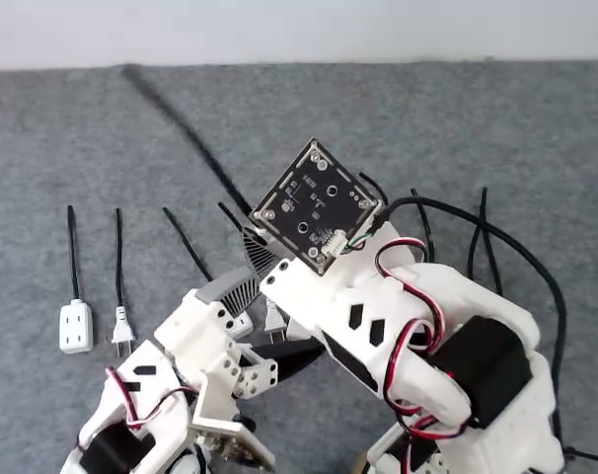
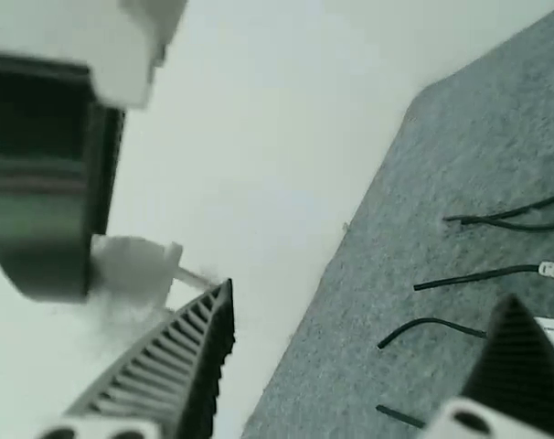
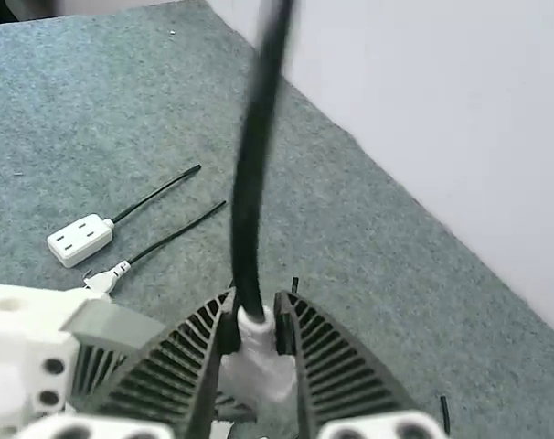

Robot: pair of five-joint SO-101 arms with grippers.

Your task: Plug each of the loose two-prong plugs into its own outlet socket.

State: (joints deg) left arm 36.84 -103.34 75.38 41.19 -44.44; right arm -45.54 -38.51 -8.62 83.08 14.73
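One white outlet socket [image 1: 75, 328] lies toward the tabletop's [image 1: 496, 128] left side. A white two-prong plug [image 1: 121, 332] is just beside it, and each trails a black lead toward the far edge. Two more loose cords [image 1: 186, 242] fan out next to them. Two arms meet near the front edge.

The right end effector [image 3: 255, 306] is pinched narrow on a second plug [image 3: 254, 366], also white. Its black cord [image 3: 252, 165] comes out from between the ribbed fingers. The left end effector [image 2: 368, 297] gapes wide.

Open grey tabletop runs along the far edge, below a white wall [image 1: 299, 30].
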